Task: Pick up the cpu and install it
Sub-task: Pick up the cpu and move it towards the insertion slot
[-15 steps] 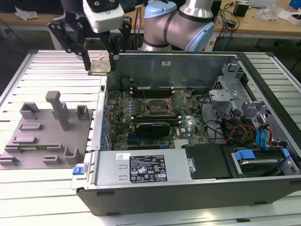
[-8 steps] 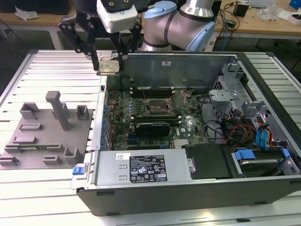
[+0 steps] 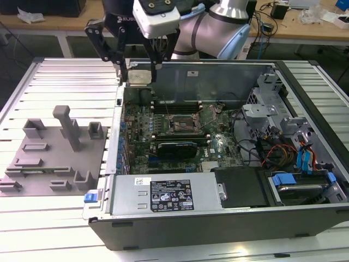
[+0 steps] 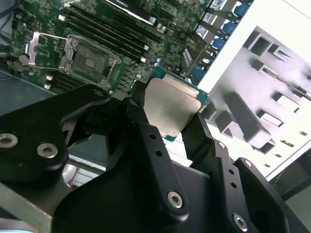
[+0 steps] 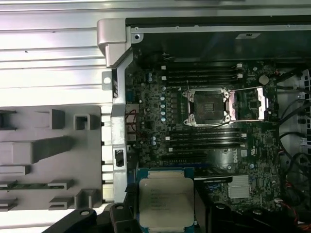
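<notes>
The cpu (image 3: 138, 77), a thin square chip with a pale metal top and green edge, hangs in the air over the back left corner of the open computer case. My gripper (image 3: 139, 72) is shut on it, one black finger on each side. Both wrist views show the same hold: the cpu (image 4: 170, 107) (image 5: 165, 201) sits between the fingers (image 4: 137, 114) of the gripper (image 4: 169, 124) (image 5: 165, 216). The black socket frame (image 3: 182, 124) (image 4: 90, 58) (image 5: 208, 106) on the motherboard stands open, its metal bracket swung up and its inside bare. It lies apart from the cpu, toward the middle of the board.
A grey fixture (image 3: 54, 153) (image 5: 43, 150) with posts and slots lies on the ribbed table at the exterior view's left. Inside the case are memory slots, a black card (image 3: 174, 148), the power supply (image 3: 163, 194), drive bays with blue tabs (image 3: 305, 158) and loose cables. The case wall (image 3: 218, 71) stands behind.
</notes>
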Motion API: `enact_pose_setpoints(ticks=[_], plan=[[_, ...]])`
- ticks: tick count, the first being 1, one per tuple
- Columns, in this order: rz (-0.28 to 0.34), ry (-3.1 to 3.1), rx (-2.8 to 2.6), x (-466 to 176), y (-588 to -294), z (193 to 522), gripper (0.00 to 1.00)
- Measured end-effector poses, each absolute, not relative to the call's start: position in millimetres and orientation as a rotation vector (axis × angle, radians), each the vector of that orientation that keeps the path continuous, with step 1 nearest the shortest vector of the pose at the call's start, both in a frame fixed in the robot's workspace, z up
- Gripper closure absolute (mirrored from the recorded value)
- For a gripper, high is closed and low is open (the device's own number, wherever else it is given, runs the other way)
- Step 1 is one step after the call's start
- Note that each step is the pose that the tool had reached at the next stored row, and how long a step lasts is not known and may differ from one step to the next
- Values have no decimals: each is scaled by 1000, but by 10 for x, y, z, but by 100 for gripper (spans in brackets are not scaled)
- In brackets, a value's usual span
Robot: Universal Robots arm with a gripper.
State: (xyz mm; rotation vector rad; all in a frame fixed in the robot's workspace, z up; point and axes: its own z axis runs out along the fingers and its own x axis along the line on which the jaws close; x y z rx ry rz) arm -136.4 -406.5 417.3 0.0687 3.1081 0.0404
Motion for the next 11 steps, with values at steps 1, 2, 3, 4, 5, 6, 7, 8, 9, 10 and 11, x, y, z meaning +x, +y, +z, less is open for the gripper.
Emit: enact_pose_setpoints(ticks=[1, 2, 3, 4, 5, 6, 7, 8, 9, 10, 11], plan=[[40, 3108, 69, -1343, -4065, 4173, 45], [40, 3108, 69, -1321, -4065, 4173, 45], [40, 3108, 69, -1293, -4065, 4173, 45], [40, 3108, 69, -1271, -4065, 4173, 45], [40, 3108, 69, -1239, -4065, 4173, 45], [40, 3108, 69, -1187, -4065, 4173, 45], [40, 3108, 69, -1155, -4065, 4173, 45], [40, 3108, 69, -1134, -4065, 4173, 45], [40, 3108, 69, -1090, -4065, 4173, 45], [40, 3108, 69, -1081, -4065, 4174, 45], [40, 3108, 69, -1080, -4066, 4174, 45]])
